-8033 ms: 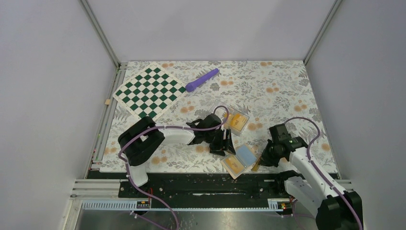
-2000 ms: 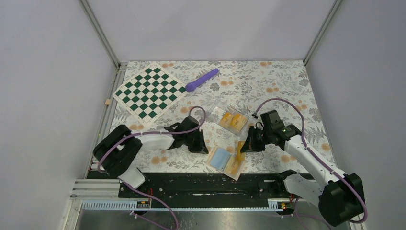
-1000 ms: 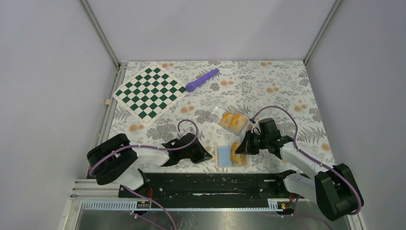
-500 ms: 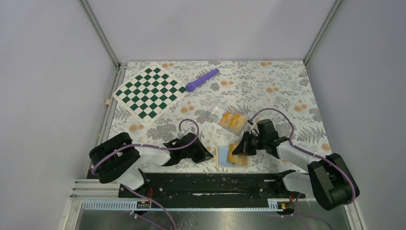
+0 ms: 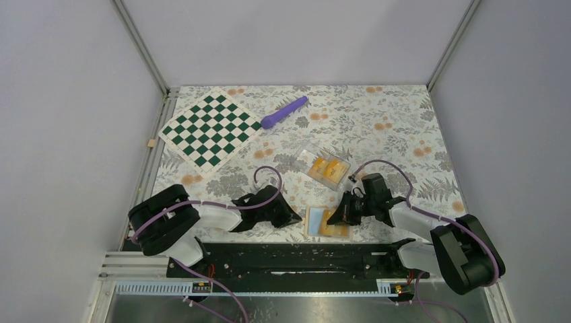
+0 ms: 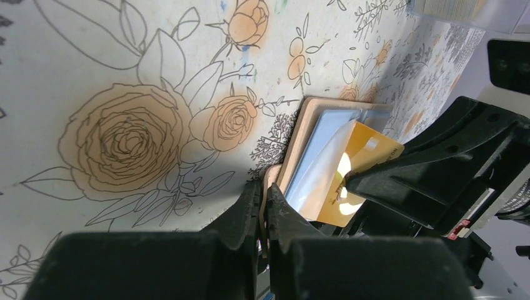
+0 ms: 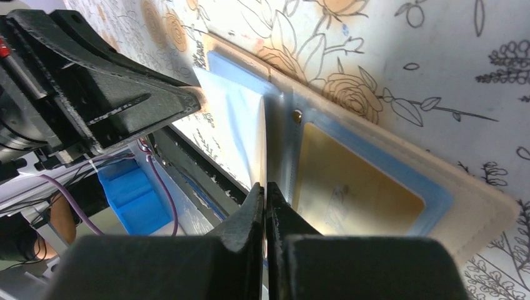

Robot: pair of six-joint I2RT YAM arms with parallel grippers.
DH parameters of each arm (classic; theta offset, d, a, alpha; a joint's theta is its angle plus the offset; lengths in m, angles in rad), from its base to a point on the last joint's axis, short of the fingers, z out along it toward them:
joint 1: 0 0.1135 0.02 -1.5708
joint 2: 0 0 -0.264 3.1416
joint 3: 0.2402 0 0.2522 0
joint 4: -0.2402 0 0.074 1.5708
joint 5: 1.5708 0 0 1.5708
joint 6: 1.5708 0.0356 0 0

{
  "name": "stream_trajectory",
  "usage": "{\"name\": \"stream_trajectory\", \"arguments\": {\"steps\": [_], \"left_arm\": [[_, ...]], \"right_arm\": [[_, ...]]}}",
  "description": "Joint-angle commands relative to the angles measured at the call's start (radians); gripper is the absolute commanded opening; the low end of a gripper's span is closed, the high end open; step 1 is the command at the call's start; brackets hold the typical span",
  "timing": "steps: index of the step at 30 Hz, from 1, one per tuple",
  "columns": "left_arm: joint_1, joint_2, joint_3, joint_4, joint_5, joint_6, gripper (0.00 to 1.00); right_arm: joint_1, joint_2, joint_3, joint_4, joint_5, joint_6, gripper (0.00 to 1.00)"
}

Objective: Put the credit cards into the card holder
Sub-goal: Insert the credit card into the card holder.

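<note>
Open card holder [image 5: 314, 218] lying flat at the near edge of the worktop [image 5: 390, 128], between the two arms. The left tool [image 5: 291, 217] is closed on the holder's tan side tab, steadying it. The right tool [image 5: 334, 217] is closed on a credit card [image 6: 365, 164] whose leading edge meets the blue pocket (a second card [image 7: 350, 181] fills the other pocket). Likely faults: the card snags the pocket lip and bows or slips in the grip, or too flat a push shoves the holder and pulls the tab loose.

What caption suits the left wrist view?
Left jaws clamp the open tan leather-like wallet; an orange-yellow plastic card lies at its blue pockets.
</note>
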Motion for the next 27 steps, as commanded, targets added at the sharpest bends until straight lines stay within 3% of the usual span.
{"name": "stream_trajectory", "arguments": {"steps": [1,17,20,24,27], "left_arm": [[-0.005,0.024,0.046,-0.021,0.002,0.036,0.00],[-0.010,0.088,0.118,-0.064,0.044,0.087,0.00],[-0.012,0.090,0.121,-0.064,0.045,0.085,0.00],[-0.014,0.081,0.110,-0.061,0.039,0.074,0.00],[-0.014,0.084,0.107,-0.055,0.040,0.071,0.00]], "right_arm": [[0.014,0.050,0.020,-0.096,0.001,-0.044,0.00],[0.046,0.123,0.092,-0.145,-0.070,-0.076,0.01],[0.052,0.103,0.094,-0.175,-0.030,-0.071,0.11],[0.080,0.049,0.157,-0.348,0.087,-0.112,0.37],[0.093,0.025,0.197,-0.439,0.144,-0.125,0.50]]}}
